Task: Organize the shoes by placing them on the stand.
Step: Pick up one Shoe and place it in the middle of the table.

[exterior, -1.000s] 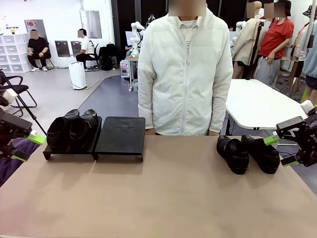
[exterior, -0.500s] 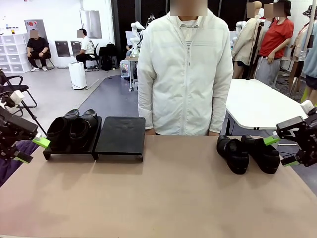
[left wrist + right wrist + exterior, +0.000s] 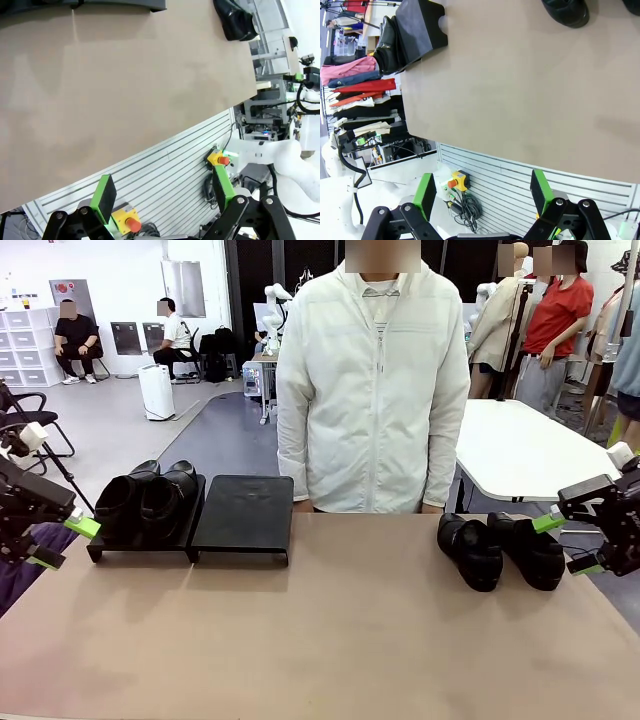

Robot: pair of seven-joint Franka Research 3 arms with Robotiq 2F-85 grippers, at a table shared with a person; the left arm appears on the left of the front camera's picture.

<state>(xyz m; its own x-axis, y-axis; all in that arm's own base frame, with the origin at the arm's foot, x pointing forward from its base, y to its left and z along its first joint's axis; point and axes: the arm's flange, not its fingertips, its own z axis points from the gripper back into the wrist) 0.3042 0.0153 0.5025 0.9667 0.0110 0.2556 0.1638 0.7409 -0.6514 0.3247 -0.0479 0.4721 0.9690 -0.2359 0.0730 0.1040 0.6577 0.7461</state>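
Note:
Two black glossy shoes [image 3: 146, 503] sit side by side on the left panel of the low black stand [image 3: 243, 512]; its right panel is bare. Another pair of shoes [image 3: 470, 551] [image 3: 531, 549] lies on the table at the far right. My left gripper [image 3: 63, 543] hovers open at the table's left edge, just left of the stand. My right gripper [image 3: 566, 545] hangs open just right of the loose pair. The left wrist view has open fingers [image 3: 105, 196] over the table edge and one shoe [image 3: 236, 22] far off. The right wrist view shows the stand [image 3: 420, 27] and a loose shoe [image 3: 567, 11].
A person in a white jacket [image 3: 372, 390] stands at the far side, hands behind the table edge. The brown tabletop [image 3: 330, 620] stretches wide between stand and loose shoes. Emergency-stop boxes [image 3: 127, 222] [image 3: 456, 182] sit below the near table edge.
My left gripper has shifted a little rightward toward the stand's left end. The right arm and the shoes have not moved.

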